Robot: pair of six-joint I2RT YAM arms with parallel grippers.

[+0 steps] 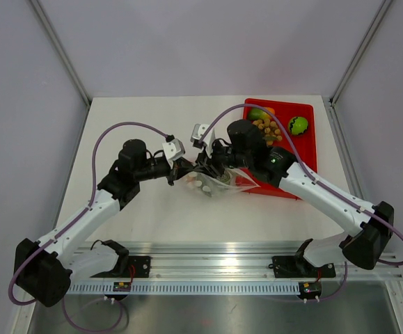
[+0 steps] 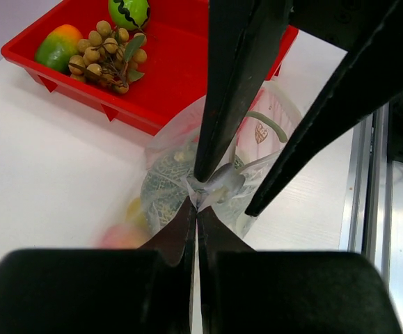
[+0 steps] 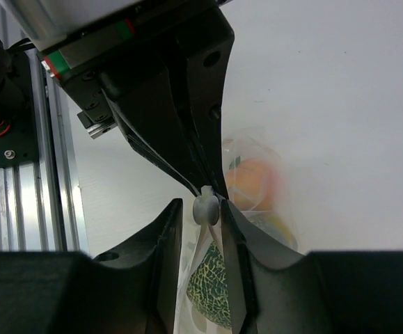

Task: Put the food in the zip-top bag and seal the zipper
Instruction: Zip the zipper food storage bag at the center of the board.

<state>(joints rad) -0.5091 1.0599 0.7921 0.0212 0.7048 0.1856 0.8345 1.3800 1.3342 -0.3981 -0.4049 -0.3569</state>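
Left wrist view: left gripper (image 2: 194, 203) has fingers pressed together, pinching the mouth edge of the clear crinkly zip-top bag (image 2: 177, 136). The bag hangs over the white table (image 2: 48, 160), just beside the red plastic tray (image 2: 180, 76). Right gripper (image 3: 202, 209) straddles the same edge w/ jaws slightly apart. Inside bag: grey-green netted melon (image 2: 161, 182), orange-peach fruit (image 3: 251, 182), yellow piece (image 3: 274, 226). In tray, 3 items: red-green mango (image 2: 58, 43), brown longan cluster (image 2: 107, 54) & green watermelon (image 2: 128, 10).
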